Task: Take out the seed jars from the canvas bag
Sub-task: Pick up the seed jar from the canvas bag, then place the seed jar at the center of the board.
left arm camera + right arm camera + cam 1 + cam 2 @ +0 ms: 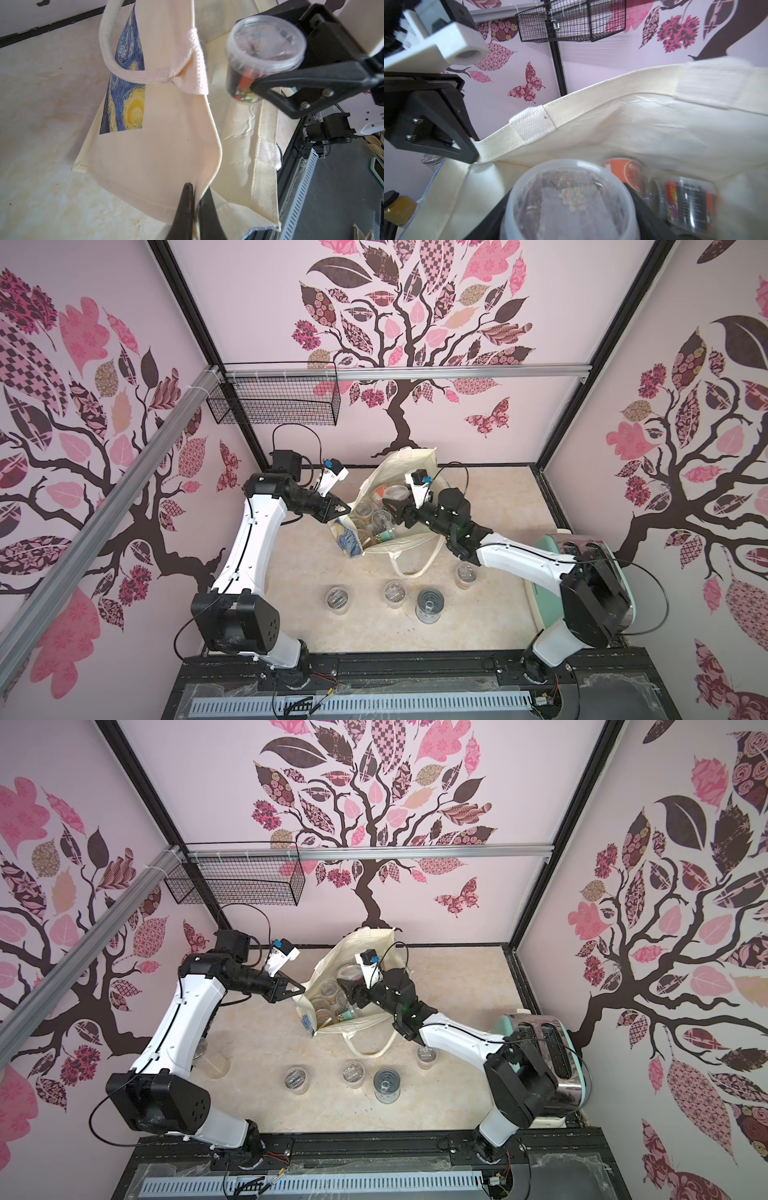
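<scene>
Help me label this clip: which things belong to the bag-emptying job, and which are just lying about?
Job: canvas bag; held jar in the right claw; bagged jars; unpacked jars on the table; left claw pinching the bag's rim.
Lying about: tin can; toaster; wire basket; yellow jar.

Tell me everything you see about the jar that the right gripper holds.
The jar is small, round, clear plastic with a clear lid. Brown and pale seeds and a red-orange label show through. It sits nearly upright, clamped in the right gripper above the open canvas bag. Nothing else seems to touch it.
</scene>
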### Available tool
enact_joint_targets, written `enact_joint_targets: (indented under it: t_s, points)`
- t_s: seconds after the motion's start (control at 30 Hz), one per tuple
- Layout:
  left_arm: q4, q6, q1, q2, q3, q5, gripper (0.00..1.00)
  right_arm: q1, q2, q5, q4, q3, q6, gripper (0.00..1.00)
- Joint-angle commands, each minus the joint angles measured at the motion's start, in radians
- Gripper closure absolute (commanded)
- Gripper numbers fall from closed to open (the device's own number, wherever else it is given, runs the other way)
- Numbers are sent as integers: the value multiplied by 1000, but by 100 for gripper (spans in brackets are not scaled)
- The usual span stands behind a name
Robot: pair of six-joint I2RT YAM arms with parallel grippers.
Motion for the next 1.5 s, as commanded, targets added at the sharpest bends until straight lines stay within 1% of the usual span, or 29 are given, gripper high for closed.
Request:
enact_joint_targets:
  t_s: [0.0, 0.07, 0.13, 0.2, 0.27, 0.33, 0.4, 0.47, 0.57, 0.63, 0.7, 0.73, 0.77, 0.87, 0.97, 1.03, 1.1, 1.3, 1.37, 1.47]
  points:
    - [8, -20, 7, 4, 8, -49, 100, -48, -141, 46, -8, -75, 37, 32]
    - [11, -28, 7, 8, 14, -49, 100, -73, -216, 87, -27, -140, 27, 32]
    - [5, -32, 8, 15, 27, -49, 100, -97, -287, 158, -39, -212, 17, 32]
    - [0, -33, 9, 21, 28, -47, 100, -102, -364, 272, -31, -300, -13, 32]
    - [3, -32, 8, 23, 27, -46, 100, -102, -426, 353, -2, -380, -46, 32]
    - [-1, -33, 9, 24, 30, -45, 100, -108, -456, 426, -2, -435, -51, 31]
    - [-2, -32, 9, 20, 30, -47, 100, -129, -459, 444, -18, -468, -20, 30]
    - [4, -28, 9, 13, 20, -48, 100, -155, -445, 431, -13, -492, 22, 30]
    - [4, -33, 8, 12, 26, -52, 100, -169, -435, 467, 25, -545, 61, 30]
    - [-6, -34, 11, 10, 33, -60, 100, -187, -447, 477, 19, -571, 112, 30]
    - [6, -28, 13, -2, 18, -70, 100, -226, -477, 408, -6, -589, 156, 30]
    - [17, -28, 14, -7, 8, -74, 100, -232, -496, 394, -7, -597, 155, 29]
    - [29, -32, 13, -11, 2, -79, 100, -232, -518, 409, -13, -604, 155, 29]
    - [23, -45, 13, -2, 14, -66, 100, -236, -566, 557, -25, -645, 170, 34]
    - [16, -43, 14, 4, 21, -49, 100, -260, -538, 633, 34, -713, 197, 34]
    - [16, -46, 14, 8, 27, -50, 100, -284, -491, 640, 54, -739, 245, 33]
    - [2, -47, 13, 11, 41, -54, 100, -285, -433, 674, 41, -748, 313, 33]
    - [15, -36, 14, -14, 19, -54, 100, -291, -306, 740, -3, -753, 437, 31]
    - [14, -39, 13, -16, 16, -53, 100, -300, -262, 719, -19, -736, 433, 30]
    - [25, -36, 14, -19, 2, -35, 100, -301, -218, 719, 4, -720, 416, 29]
